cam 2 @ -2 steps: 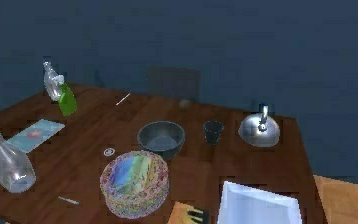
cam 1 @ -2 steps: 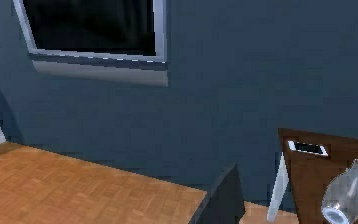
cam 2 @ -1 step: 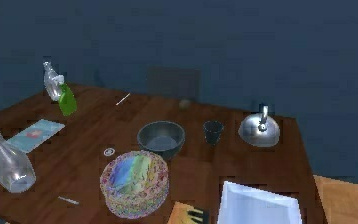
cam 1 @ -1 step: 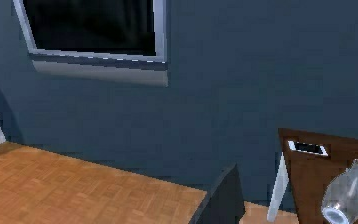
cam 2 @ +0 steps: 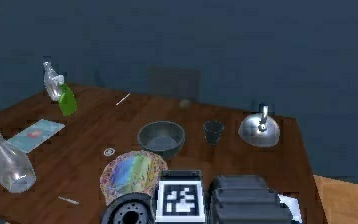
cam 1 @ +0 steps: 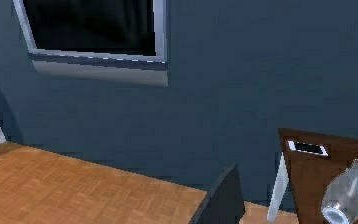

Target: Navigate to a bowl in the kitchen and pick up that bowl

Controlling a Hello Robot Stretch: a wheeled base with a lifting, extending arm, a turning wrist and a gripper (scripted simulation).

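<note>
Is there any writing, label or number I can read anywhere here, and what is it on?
Nothing here can be read.
White square with black marks on the dark arm: a pattern, no letters.
Flat pale-blue sheet on the brown wooden table: print too blurred.
Flat white-rimmed dark slab in the forward view: nothing legible.

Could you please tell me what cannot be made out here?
Arm side view: the gripper is cut by the bottom edge; whether it holds anything cannot be told.
Forward view: the glass vessel is cut by the right edge.
Forward view: the chair is cut by the bottom edge.
</note>
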